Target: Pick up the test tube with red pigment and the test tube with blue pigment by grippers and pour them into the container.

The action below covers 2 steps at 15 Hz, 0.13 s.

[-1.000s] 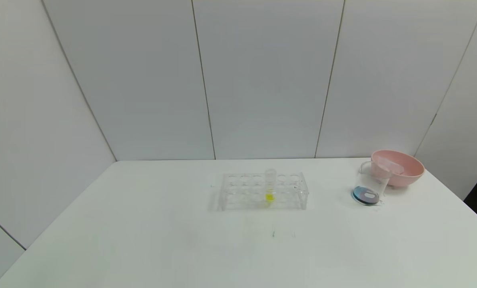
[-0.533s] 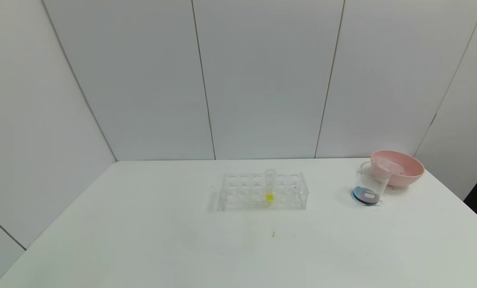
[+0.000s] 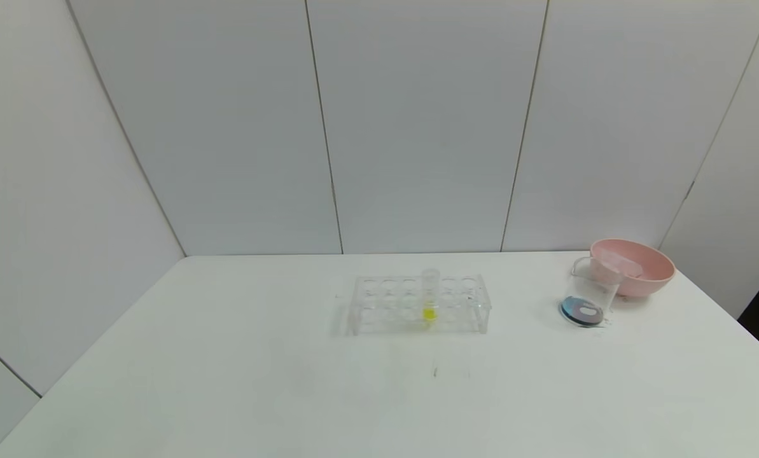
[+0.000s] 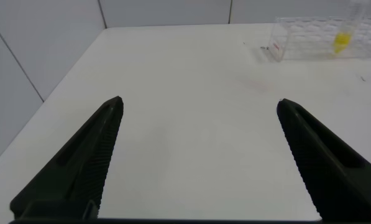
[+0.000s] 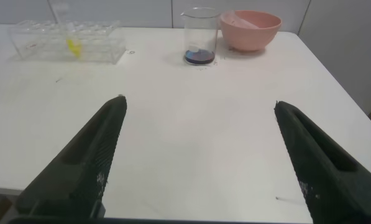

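Observation:
The clear container [image 3: 589, 294] stands on the table at the right, next to the pink bowl, with dark blue-purple liquid in its base; it also shows in the right wrist view [image 5: 201, 37]. The test tubes with red and blue pigment are not in view in the rack; clear tubes lie in the pink bowl. My left gripper [image 4: 199, 102] is open and empty over bare table, far from the rack. My right gripper [image 5: 199, 101] is open and empty, well short of the container. Neither gripper shows in the head view.
A clear tube rack [image 3: 418, 304] sits at the table's middle, holding one tube with yellow liquid [image 3: 429, 296]; both also show in the left wrist view [image 4: 325, 41]. A pink bowl [image 3: 633, 266] stands at the back right corner. White walls close off the back and left.

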Motion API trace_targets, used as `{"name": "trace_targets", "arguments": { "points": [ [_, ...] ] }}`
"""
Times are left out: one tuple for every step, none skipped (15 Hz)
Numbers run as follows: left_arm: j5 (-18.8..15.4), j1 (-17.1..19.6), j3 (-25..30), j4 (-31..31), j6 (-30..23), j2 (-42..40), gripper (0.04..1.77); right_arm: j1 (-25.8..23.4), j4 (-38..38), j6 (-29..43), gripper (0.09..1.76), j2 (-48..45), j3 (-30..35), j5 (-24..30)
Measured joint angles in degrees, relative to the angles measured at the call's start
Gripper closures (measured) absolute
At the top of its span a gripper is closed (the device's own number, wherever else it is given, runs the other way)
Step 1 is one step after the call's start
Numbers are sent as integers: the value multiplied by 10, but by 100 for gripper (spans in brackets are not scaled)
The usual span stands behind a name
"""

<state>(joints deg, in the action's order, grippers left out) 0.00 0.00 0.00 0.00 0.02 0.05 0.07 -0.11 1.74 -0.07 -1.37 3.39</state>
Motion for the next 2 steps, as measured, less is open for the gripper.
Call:
{"name": "trace_targets", "arguments": {
  "points": [
    [0, 0, 0, 0, 0, 0, 5, 0, 0, -1, 15, 0, 0, -15],
    [0, 0, 0, 0, 0, 0, 5, 0, 0, -4, 15, 0, 6, -38]
  ]
}}
